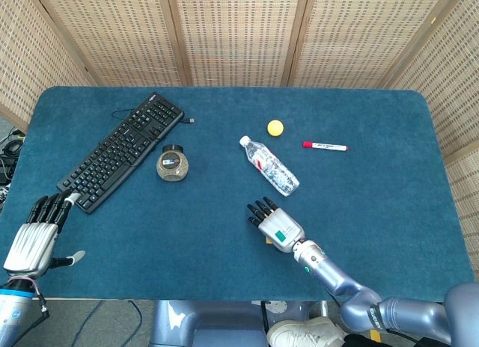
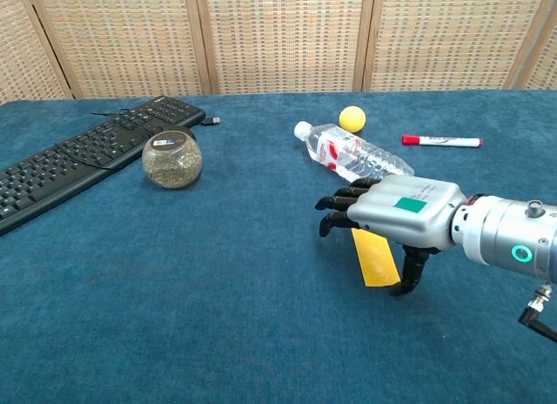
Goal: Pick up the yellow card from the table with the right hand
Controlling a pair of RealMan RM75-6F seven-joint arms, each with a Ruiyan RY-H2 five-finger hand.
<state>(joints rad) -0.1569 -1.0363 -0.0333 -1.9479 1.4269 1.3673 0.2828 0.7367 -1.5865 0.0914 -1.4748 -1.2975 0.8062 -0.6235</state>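
Note:
The yellow card (image 2: 374,263) lies flat on the blue table (image 2: 174,282), right of centre. My right hand (image 2: 396,214) hovers low over its far end, palm down, fingers (image 2: 339,204) stretched out and apart. Its thumb (image 2: 411,272) points down at the cloth beside the card's right edge. Nothing is held. In the head view the right hand (image 1: 275,226) covers nearly all of the card. My left hand (image 1: 34,238) rests open at the table's front left edge and holds nothing.
A clear water bottle (image 2: 352,156) lies just behind the right hand. Further back are a yellow ball (image 2: 352,118) and a red marker (image 2: 439,141). A round glass jar (image 2: 172,158) and a black keyboard (image 2: 83,156) occupy the left side.

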